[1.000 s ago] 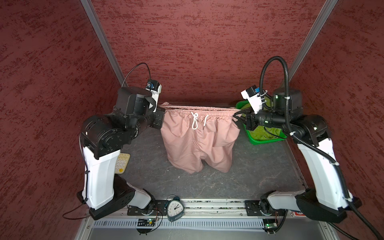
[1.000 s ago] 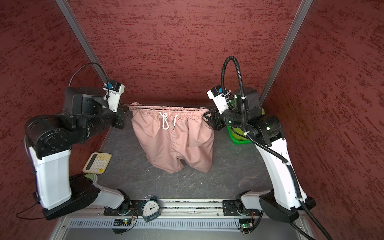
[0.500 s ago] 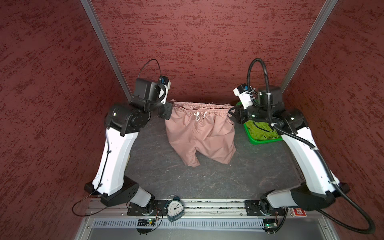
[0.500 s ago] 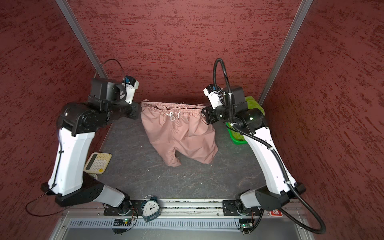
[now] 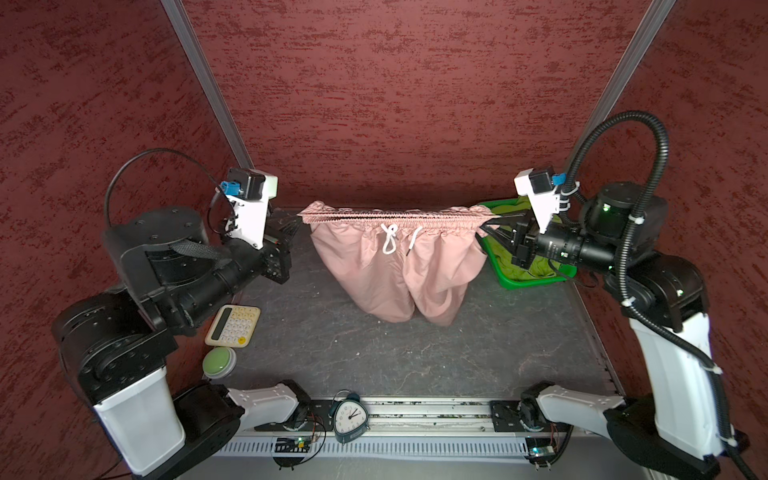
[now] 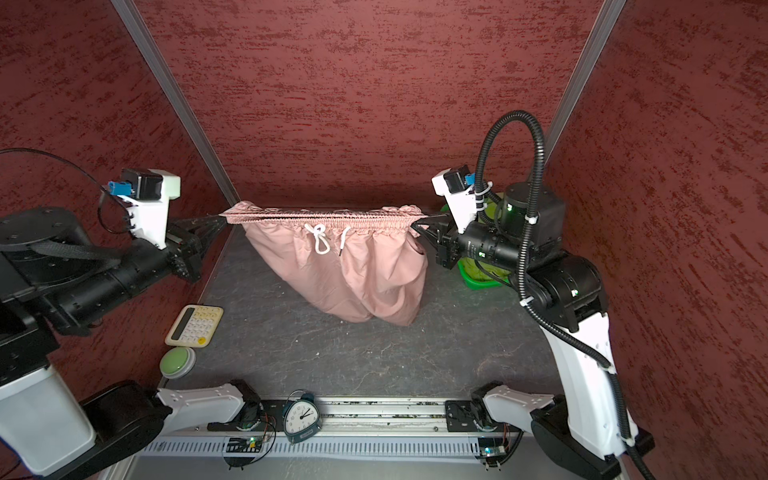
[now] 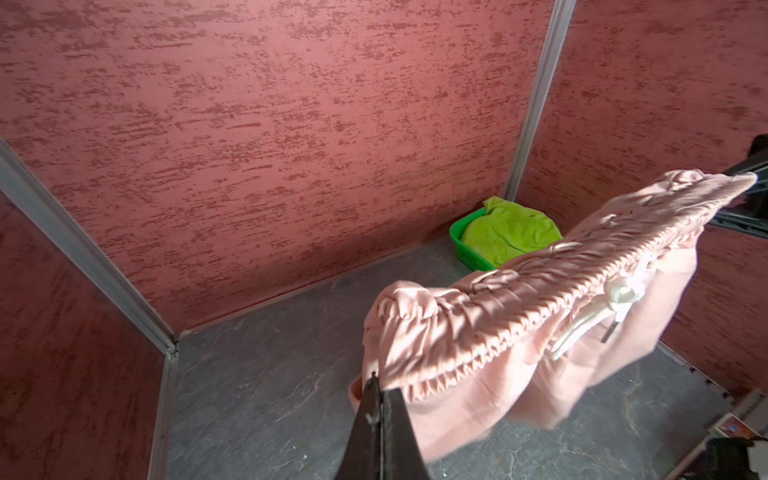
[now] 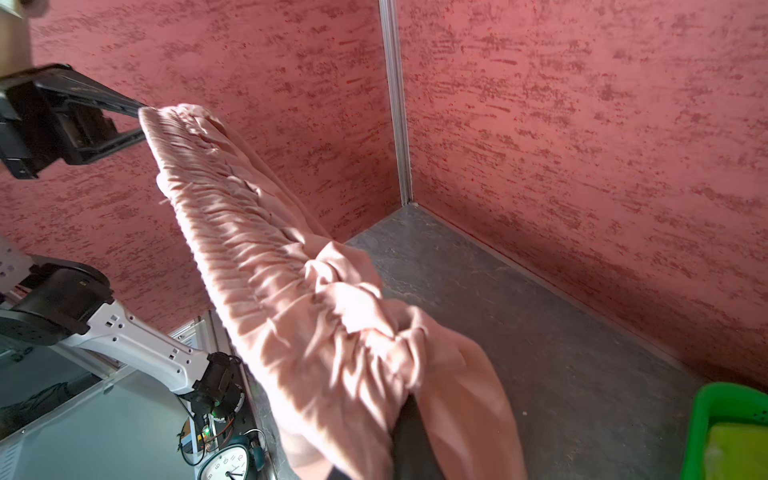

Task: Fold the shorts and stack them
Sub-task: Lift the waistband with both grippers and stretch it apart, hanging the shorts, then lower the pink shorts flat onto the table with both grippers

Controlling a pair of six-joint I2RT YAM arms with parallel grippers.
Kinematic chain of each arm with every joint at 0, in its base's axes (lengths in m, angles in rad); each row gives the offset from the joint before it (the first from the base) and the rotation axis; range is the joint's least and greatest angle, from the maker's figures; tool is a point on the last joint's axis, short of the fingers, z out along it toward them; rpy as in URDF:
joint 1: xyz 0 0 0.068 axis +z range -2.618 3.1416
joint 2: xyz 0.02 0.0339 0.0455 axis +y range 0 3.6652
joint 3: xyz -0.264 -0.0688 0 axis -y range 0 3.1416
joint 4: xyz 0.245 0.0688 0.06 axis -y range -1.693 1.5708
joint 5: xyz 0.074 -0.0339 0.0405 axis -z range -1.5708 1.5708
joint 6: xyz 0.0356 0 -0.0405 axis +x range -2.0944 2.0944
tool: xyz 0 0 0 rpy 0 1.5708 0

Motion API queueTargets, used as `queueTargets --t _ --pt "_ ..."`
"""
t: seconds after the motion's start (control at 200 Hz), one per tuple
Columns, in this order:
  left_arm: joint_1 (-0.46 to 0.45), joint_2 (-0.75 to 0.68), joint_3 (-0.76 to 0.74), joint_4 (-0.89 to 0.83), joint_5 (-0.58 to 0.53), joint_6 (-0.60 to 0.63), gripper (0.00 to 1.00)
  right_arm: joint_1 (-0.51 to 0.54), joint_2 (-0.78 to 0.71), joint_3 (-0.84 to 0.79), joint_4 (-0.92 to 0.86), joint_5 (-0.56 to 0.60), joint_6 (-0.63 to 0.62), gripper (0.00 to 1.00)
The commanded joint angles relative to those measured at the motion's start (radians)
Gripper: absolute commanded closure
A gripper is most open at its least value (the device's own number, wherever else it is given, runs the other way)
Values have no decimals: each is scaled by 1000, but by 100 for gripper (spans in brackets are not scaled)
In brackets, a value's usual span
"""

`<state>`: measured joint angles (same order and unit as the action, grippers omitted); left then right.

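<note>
Bright even light, dappled cloth shadows, wide-angle edge distortion.

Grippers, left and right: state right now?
Left gripper: shut on the dusty pink cloth shorts, at one waistband end.
Right gripper: shut on the same shorts, opposite waistband end.

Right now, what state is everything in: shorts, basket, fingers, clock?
Pink shorts: unfolded, waistband stretched taut between both arms, legs hanging.
Green shorts: crumpled in the basket.
Basket: far right corner, holding the green pair.
Left fingers: shut on the waistband's left end.
Right fingers: shut on its right end.
Clock: lying on its back.
</note>
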<state>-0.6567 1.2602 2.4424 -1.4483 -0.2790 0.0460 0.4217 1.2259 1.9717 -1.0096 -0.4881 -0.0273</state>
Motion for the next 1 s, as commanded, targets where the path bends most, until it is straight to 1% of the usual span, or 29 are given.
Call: queueTargets --t 0.0,0.045,0.09,0.12,0.18,0.21,0.26,0.306,0.381,0.476,0.561,0.636,0.736,0.807,0.857,0.912,0.922,0.942,0.967,0.997 --pt "26 44 2 -54 -287 8 100 -16 27 34 -82 232 20 100" --pt "52 61 -19 -36 -288 16 100 -15 52 41 -100 278 23 100" --pt "99 80 -42 -16 -253 25 100 -16 84 52 -122 314 26 100" --pt "146 91 -63 2 -209 25 100 -16 110 61 -140 337 27 100" --pt "250 115 -125 39 -64 27 100 -16 159 66 -156 363 27 100" --pt "296 127 -167 67 -22 26 100 -17 183 67 -161 380 26 100" --pt "356 150 -241 112 16 19 100 -17 221 65 -159 408 23 100" --pt "413 178 -305 150 52 12 100 -18 287 60 -146 439 23 100" --pt "475 235 -393 228 85 8 100 -17 384 71 -123 472 19 100" --pt "521 320 -479 348 128 9 100 -19 524 107 -78 467 7 100" --pt "554 410 -514 433 169 0 100 -19 679 198 -73 456 1 100" --pt "570 513 -504 473 170 2 100 -20 839 332 -102 451 -2 100" --pt "587 650 -481 516 148 7 100 -23 1056 560 -159 465 7 100" --pt "600 731 -463 544 169 3 100 -32 1181 688 -160 446 21 100" --pt "606 777 -446 556 190 -10 100 -41 1245 742 -143 428 37 100" --pt "611 807 -447 591 217 -16 100 -52 1280 737 -94 409 57 100" --pt "612 812 -447 597 221 -18 100 -54 1282 732 -83 405 62 99" --pt "614 820 -447 608 226 -21 100 -58 1287 720 -61 394 69 93" --pt "616 829 -444 620 235 -24 94 -63 1288 703 -33 369 77 83" --pt "621 838 -438 625 252 -27 82 -68 1285 677 -3 333 84 74"
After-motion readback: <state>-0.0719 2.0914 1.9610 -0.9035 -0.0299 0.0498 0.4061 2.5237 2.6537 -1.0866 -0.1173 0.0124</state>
